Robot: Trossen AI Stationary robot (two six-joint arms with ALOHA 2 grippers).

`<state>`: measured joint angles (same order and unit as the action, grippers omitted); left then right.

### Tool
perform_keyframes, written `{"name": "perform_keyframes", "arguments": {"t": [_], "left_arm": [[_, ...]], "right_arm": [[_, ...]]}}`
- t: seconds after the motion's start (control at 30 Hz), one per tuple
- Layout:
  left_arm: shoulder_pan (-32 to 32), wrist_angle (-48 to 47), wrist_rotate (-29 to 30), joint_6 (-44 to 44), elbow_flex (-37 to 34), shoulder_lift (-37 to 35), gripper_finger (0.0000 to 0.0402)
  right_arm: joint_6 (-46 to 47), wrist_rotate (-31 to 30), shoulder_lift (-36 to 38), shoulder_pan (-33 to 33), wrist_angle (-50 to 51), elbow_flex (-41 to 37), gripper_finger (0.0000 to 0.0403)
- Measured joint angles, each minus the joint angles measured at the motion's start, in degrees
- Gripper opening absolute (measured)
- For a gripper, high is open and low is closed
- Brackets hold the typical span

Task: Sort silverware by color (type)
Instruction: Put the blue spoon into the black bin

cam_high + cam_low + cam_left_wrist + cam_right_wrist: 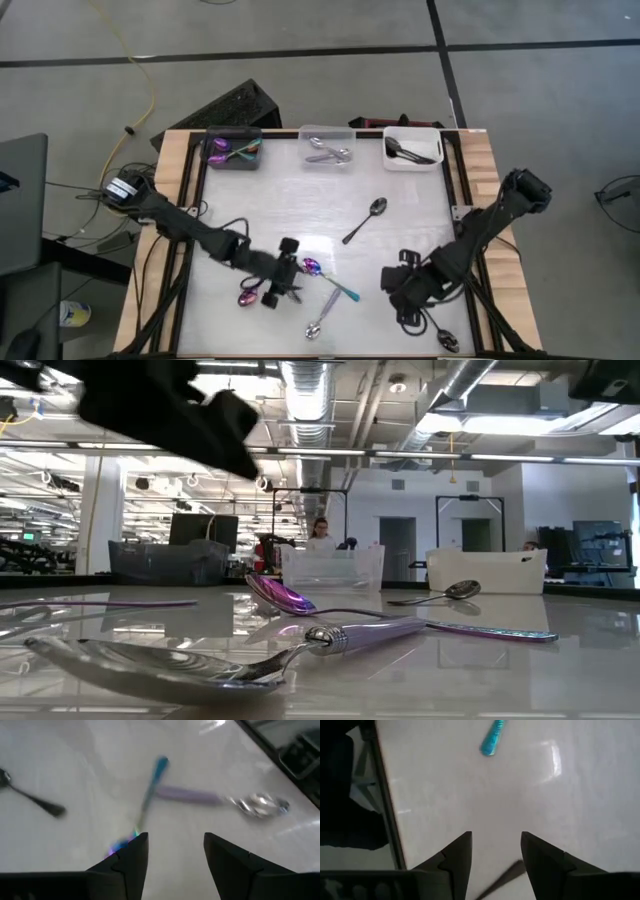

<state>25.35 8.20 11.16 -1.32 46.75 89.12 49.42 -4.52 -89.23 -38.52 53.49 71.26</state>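
Loose spoons lie flat on the white table [300, 205]: a dark one [365, 220], an iridescent one with a teal handle [330, 280], a silver one with a lilac handle [322, 318], a purple one [250, 293] and another dark one [445, 338]. My left gripper [298, 272] hovers open just left of the teal-handled spoon [150, 790], with nothing between its fingers [135, 855]. My right gripper [400, 295] stands open, pointing steeply down above the near-right table, over the handle tip [504, 876] of the near dark spoon.
Three bins stand along the far edge: dark grey [233, 150] with coloured spoons, clear [328, 148] with silver ones, white [412, 148] with dark ones. The table's raised frame [387, 820] runs well away from my right gripper. Bare table lies between the bins and the loose spoons.
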Motion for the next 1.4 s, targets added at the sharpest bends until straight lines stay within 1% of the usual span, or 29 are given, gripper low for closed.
{"name": "perform_keyframes", "arguments": {"t": [0.07, 0.17, 0.27, 0.37, 0.43, 0.57, 0.7, 0.87, 0.93, 1.0, 1.17, 1.2, 1.33, 1.4], "left_arm": [[-2.7, 3.06, -2.4, 1.53, 0.04, 0.72, 0.0178], [-6.0, 7.6, -7.71, 3.4, 0.29, 3.39, 0.0178], [-7.6, 10.84, -12.58, 6.51, 3.61, 9.32, 0.0178], [-8.38, 8.95, -14.97, 9.69, 8.51, 16.3, 0.0178], [-8.7, 5.51, -15.88, 11.55, 11.85, 19.86, 0.0178], [-9.33, 0.35, -15.57, 13.09, 17.3, 24.75, 0.0178], [-10.06, -0.53, -15.72, 13.05, 19.3, 27.07, 0.0178], [-11.01, -2.28, -15.94, 11.34, 19.42, 27.23, 0.0174], [-11.32, -3.62, -16.02, 10.77, 19.42, 27.21, 0.0159], [-11.55, -5.2, -15.98, 10.71, 19.42, 27.17, 0.0132], [-12.68, -8.79, -15.83, 10.06, 19.42, 27.12, 0.0027], [-12.98, -8.95, -15.87, 9.33, 19.42, 27.1, 0.0015], [-13.51, -9.44, -15.78, 8.11, 19.41, 26.72, 0.0006], [-13.59, -10.93, -14.45, 7.63, 19.27, 25.51, 0.0004]], "right_arm": [[0.12, -0.4, -0.95, -0.8, -0.83, 0.0, 0.0191], [-0.18, -0.66, -2.46, -0.8, -1.39, 0.0, 0.0191], [-0.67, -1.57, -3.13, -0.27, -1.57, 0.0, 0.0191], [-1.87, -1.87, -3.39, 0.4, -1.68, 0.02, 0.0191], [-2.68, -1.95, -3.42, 0.41, -1.56, -0.02, 0.0191], [-3.42, -2.22, -3.35, 0.41, -1.56, 0.0, 0.0191], [-4.34, -2.24, -3.35, 0.41, -1.74, 0.0, 0.0191], [-4.74, -2.98, -3.37, 0.41, -1.66, 0.0, 0.0191], [-4.93, -3.07, -3.37, 0.41, -1.83, 0.0, 0.0191], [-4.94, -3.09, -3.37, 0.41, -1.73, 0.0, 0.0191], [-4.94, -4.78, -3.37, 0.41, -1.79, 0.0, 0.0191], [-4.95, -5.0, -3.37, 0.41, -1.85, 0.0, 0.0191], [-4.89, -6.09, -3.37, 0.41, -2.11, 0.0, 0.0191], [-4.88, -6.1, -3.37, 0.41, -2.65, 0.0, 0.0191]]}}
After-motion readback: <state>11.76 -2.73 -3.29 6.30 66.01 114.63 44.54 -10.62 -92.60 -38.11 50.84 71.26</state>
